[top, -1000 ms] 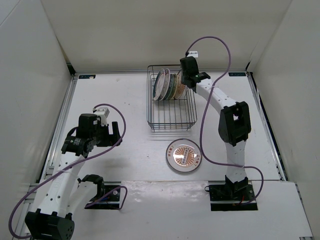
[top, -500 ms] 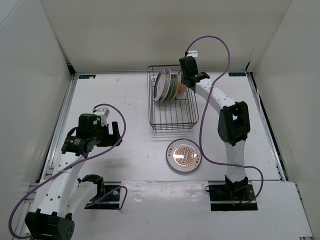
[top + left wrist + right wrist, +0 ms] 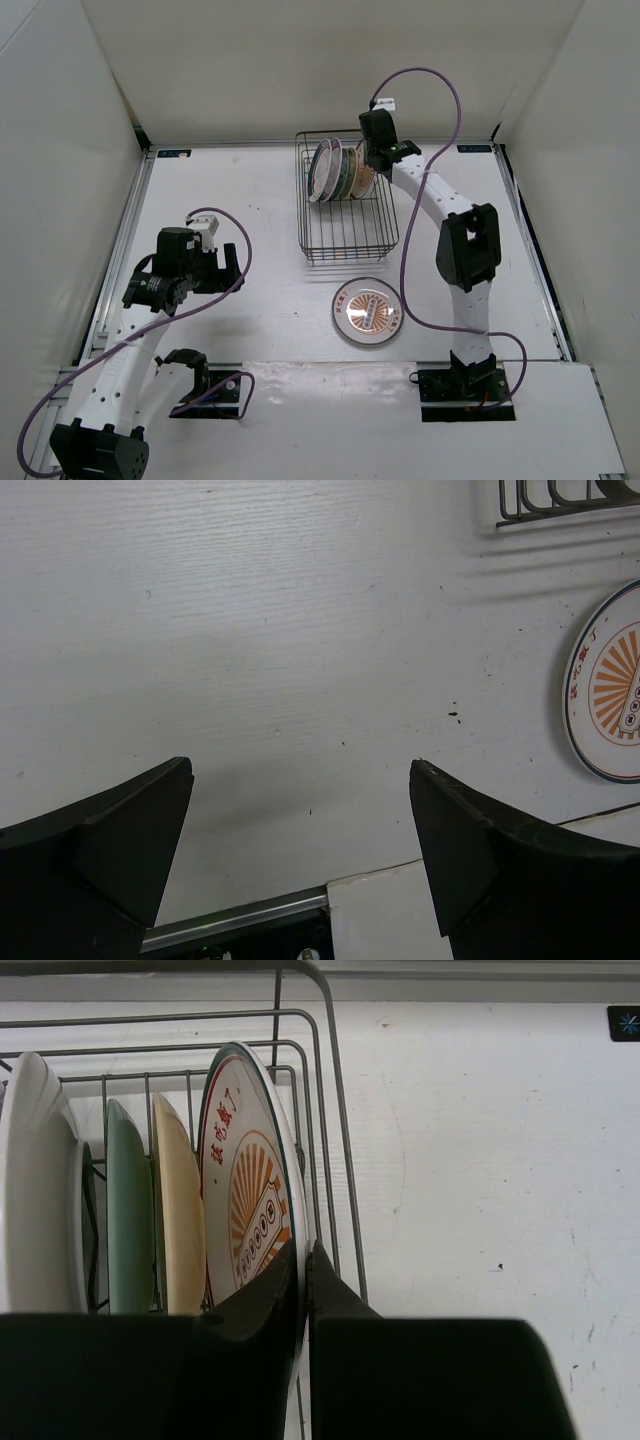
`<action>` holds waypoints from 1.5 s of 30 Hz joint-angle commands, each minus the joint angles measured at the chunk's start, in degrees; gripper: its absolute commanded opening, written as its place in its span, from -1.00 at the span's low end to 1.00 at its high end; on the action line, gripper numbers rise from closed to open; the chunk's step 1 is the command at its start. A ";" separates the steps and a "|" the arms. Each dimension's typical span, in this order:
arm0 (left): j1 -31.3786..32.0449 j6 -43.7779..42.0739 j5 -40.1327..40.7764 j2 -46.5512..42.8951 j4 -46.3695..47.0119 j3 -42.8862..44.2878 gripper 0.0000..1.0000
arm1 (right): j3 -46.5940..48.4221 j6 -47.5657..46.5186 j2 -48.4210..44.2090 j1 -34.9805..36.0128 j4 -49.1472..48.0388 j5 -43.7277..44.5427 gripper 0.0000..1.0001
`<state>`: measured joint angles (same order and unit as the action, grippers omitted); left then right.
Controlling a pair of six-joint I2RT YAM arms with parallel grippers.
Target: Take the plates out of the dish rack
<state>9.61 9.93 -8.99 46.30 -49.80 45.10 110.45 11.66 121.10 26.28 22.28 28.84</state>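
The dark wire dish rack [image 3: 348, 235] stands at the back middle of the table. Several plates stand upright at its far end [image 3: 335, 168]. My right gripper [image 3: 372, 162] [image 3: 303, 1255] is shut on the rim of the rightmost one, a sunburst plate with a dark green rim [image 3: 250, 1185]. Beside it stand a cream plate [image 3: 178, 1210], a green plate [image 3: 128, 1220] and a white plate [image 3: 35, 1180]. Another sunburst plate [image 3: 368, 312] [image 3: 605, 685] lies flat on the table in front of the rack. My left gripper [image 3: 225, 270] [image 3: 300, 810] is open and empty over bare table at the left.
The rack's right wire wall [image 3: 335, 1140] runs just beside my right fingers. A raised white strip [image 3: 330, 375] and metal rail [image 3: 240, 920] border the near table edge. White walls enclose the table.
The rack has slid slightly to the right with my right gripper holding the plate. The left arm has not moved.
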 commanded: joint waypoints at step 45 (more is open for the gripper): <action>0.15 -0.18 -0.06 -3.49 0.50 0.69 1.00 | -49.89 19.62 -77.93 -0.53 11.47 -19.95 -1.00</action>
<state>9.61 9.91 -8.21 44.12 -49.71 45.10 63.16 25.78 46.35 25.74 33.93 16.82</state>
